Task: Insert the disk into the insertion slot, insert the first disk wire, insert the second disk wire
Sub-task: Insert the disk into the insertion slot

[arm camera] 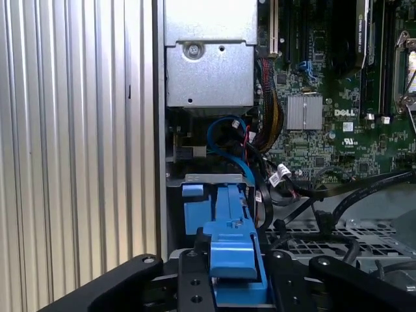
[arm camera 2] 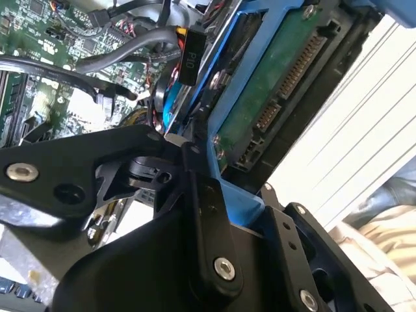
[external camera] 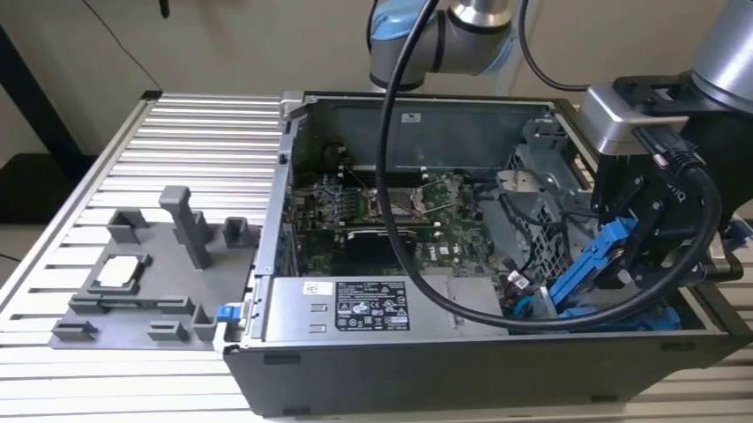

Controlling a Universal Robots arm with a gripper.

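the arm (external camera: 720, 44) hangs over the computer case (external camera: 353, 374), at the exterior view's right. the gripper (external camera: 627, 254) has its jaws closed on the tilted disk (external camera: 585, 264).

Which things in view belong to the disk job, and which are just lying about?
Job: disk in blue carrier, gripped by the tool; blue cable inside the case.
Lying about: grey fixture tray; square chip on it; power supply.
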